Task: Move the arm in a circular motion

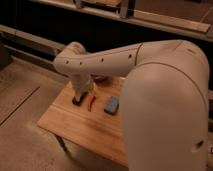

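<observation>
The cream-white arm [150, 85] fills the right half of the camera view. Its thick tubular segment with small dark holes reaches left to a rounded elbow [70, 57], then turns down. The gripper [81, 95] hangs at the short cylindrical end, high over the left part of the wooden table [75, 125], well above a dark flat object [77, 101]. It holds nothing that I can see.
On the table lie a thin red object [91, 102] and a blue-grey rectangular block [111, 105] to the right of the gripper. A dark bowl [100, 79] is partly hidden behind the arm. A dark counter front runs along the back. Bare floor lies left.
</observation>
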Robot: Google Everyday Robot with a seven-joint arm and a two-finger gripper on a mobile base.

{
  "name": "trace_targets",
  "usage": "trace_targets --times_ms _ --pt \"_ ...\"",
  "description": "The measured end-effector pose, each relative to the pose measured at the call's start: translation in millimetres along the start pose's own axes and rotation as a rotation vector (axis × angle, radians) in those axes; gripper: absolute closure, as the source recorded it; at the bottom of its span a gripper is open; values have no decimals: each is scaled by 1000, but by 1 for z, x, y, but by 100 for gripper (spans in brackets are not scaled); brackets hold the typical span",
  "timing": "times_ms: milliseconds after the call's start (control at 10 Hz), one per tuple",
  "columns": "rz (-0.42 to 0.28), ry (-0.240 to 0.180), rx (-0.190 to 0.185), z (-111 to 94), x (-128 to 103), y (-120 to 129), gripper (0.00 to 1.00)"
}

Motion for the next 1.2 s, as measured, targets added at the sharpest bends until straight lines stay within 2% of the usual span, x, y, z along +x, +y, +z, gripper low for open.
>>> trace_targets --times_ms 100,200,300,500,700,800,900,1100,1200 --pt "37 32 -3 10 11 -14 35" --pt "107 65 -22 18 17 -36 35" --pt "153 73 -34 20 16 -50 35" --pt "304 62 -69 10 -9 -99 35" --pt "393 21 -109 -18 -45 -126 35" --pt "404 8 -114 -29 -57 -128 35" --pt "396 -11 -120 -44 -73 -119 35" --pt "337 -34 -120 -59 -88 -87 35" --pt "265 -43 -110 -65 -90 -54 35"
